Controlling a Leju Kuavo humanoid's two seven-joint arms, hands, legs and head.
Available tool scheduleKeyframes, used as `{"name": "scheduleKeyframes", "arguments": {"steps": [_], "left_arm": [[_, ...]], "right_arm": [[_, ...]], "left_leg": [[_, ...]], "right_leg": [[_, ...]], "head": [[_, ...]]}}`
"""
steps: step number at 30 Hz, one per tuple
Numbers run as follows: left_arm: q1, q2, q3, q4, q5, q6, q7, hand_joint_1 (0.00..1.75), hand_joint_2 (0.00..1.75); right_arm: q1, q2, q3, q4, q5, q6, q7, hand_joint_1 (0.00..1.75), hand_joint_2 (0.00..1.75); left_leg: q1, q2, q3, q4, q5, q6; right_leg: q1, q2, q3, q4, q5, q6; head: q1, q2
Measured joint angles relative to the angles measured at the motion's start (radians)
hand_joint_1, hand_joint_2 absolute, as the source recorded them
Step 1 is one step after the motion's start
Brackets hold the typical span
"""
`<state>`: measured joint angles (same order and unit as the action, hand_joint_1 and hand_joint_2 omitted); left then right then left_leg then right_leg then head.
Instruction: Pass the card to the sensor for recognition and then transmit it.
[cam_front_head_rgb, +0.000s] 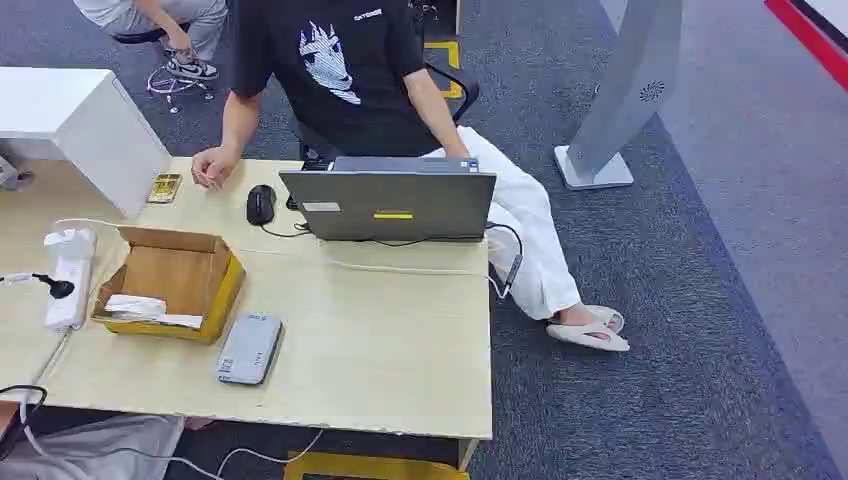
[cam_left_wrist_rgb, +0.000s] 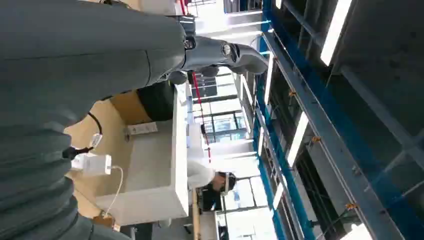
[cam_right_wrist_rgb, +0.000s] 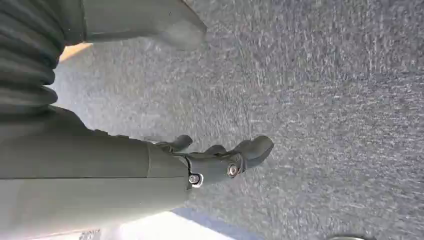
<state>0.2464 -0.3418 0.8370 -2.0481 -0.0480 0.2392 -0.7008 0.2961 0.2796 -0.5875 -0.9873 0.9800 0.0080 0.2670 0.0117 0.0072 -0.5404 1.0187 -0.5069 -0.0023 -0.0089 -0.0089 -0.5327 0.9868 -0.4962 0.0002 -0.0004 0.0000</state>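
The person's black T-shirt (cam_front_head_rgb: 335, 60) has small white text at the chest, too small to read; no other text is legible.

pale matt wood-look table (cam_front_head_rgb: 400, 350); brown cardboard box (cam_front_head_rgb: 175, 270); rough grey carpet (cam_front_head_rgb: 660, 330).

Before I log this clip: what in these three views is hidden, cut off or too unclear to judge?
- Cardboard box, head view: holds white papers; whether a card lies among them cannot be told.
- Grey device on the table: label too small to read.
- Left hand, wrist view: palm hidden behind its cover.
- Right hand: palm turned away.
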Motion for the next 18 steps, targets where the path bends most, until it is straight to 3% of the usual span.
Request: {"name": "scheduleKeyframes", "arguments": {"steps": [3, 8, 11, 15, 18], "left_arm": [[0.006, 0.017, -0.034, -0.014, -0.034, 0.008, 0.012, 0.0, 1.75], [0.028, 0.084, -0.157, -0.026, -0.177, 0.07, 0.093, 0.0, 1.75], [0.032, 0.147, -0.264, -0.027, -0.283, 0.138, 0.187, 0.0, 1.75], [0.015, 0.25, -0.422, -0.01, -0.43, 0.171, 0.344, 0.0, 1.75], [-0.005, 0.301, -0.505, 0.015, -0.465, 0.185, 0.375, 0.0, 1.75]], "right_arm": [[0.0, 0.0, -0.011, 0.002, 0.02, 0.009, -0.009, 0.0, 1.75], [-0.003, 0.0, -0.033, 0.003, 0.075, 0.057, -0.04, 0.0, 1.75], [-0.013, 0.0, -0.084, 0.005, 0.133, 0.087, -0.074, 0.0, 1.75], [-0.021, 0.0, -0.14, 0.009, 0.192, 0.1, -0.092, 0.0, 1.75], [-0.023, 0.0, -0.165, 0.013, 0.212, 0.105, -0.1, 0.0, 1.75]], "left_leg": [[0.0, 0.0, 0.0, 0.0, 0.0, 0.0], [0.0, 0.0, 0.001, 0.0, 0.0, 0.0], [0.0, -0.001, 0.0, 0.0, 0.0, 0.0], [0.0, -0.001, 0.0, 0.0, 0.0, 0.0], [0.0, -0.001, 0.0, 0.0, 0.0, 0.0]], "right_leg": [[0.0, 0.0, 0.0, 0.0, 0.0, 0.0], [0.0, 0.0, 0.0, 0.0, 0.0, 0.0], [0.0, -0.001, 0.0, 0.0, 0.0, 0.0], [0.0, -0.001, 0.001, 0.0, 0.0, 0.0], [0.0, -0.001, 0.002, 0.0, 0.0, 0.0]], "head": [[0.0, 0.0], [0.0, 0.0], [0.0, 0.0], [0.0, 0.0], [0.0, 0.0]]}}
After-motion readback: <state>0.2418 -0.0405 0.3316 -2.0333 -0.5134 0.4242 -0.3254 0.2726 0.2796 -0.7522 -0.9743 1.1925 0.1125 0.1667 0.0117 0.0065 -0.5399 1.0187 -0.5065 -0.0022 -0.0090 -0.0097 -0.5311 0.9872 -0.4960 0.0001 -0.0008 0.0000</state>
